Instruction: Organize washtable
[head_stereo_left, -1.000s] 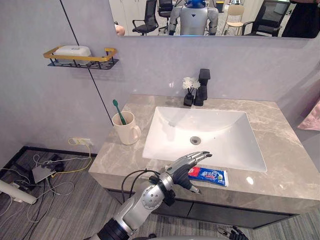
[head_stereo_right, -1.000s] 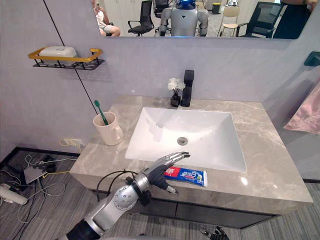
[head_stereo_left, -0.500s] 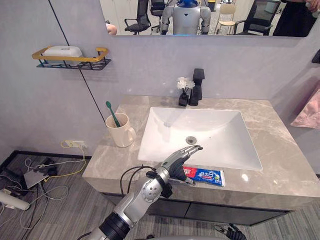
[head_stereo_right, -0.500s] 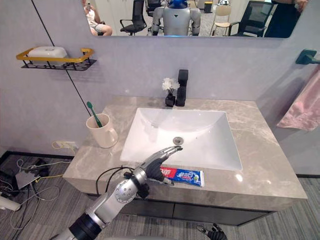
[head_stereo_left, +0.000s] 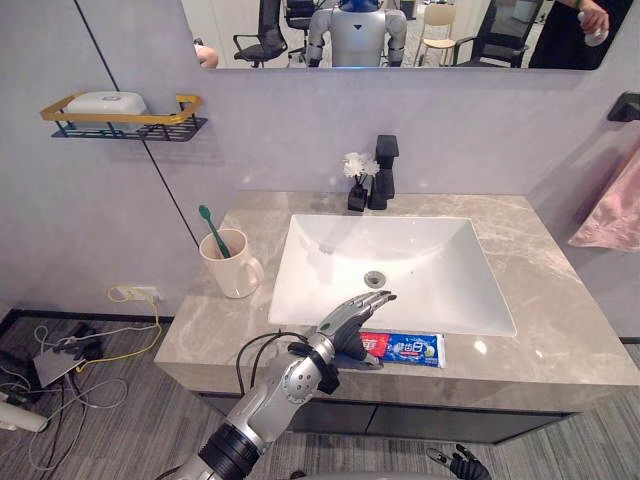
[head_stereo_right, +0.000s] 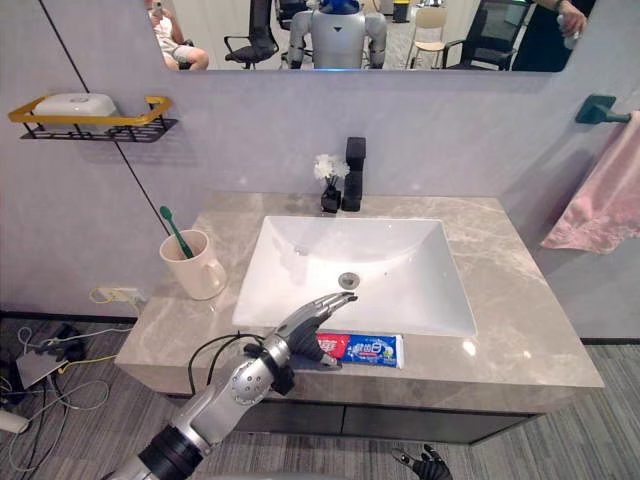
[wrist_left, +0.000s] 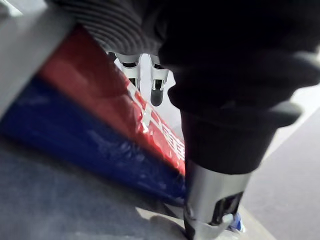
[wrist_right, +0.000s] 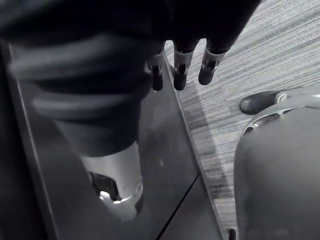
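**Left hand open over red-and-blue plastic toothpaste tube**

On grey marble countertop, just in front of white rectangular sink basin: tube flat, red end beneath the straight fingers, thumb down at its near edge, gripping nothing. Right hand low near the floor, fingers loose, empty.

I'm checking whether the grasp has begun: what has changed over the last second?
Mostly the camera shifted. The left hand has moved a little and come lower over the red end of the toothpaste tube, fingers straight, thumb down on its near side; nothing taken hold of. Tube, cup, toothbrush and the low-hanging right hand are as they were.
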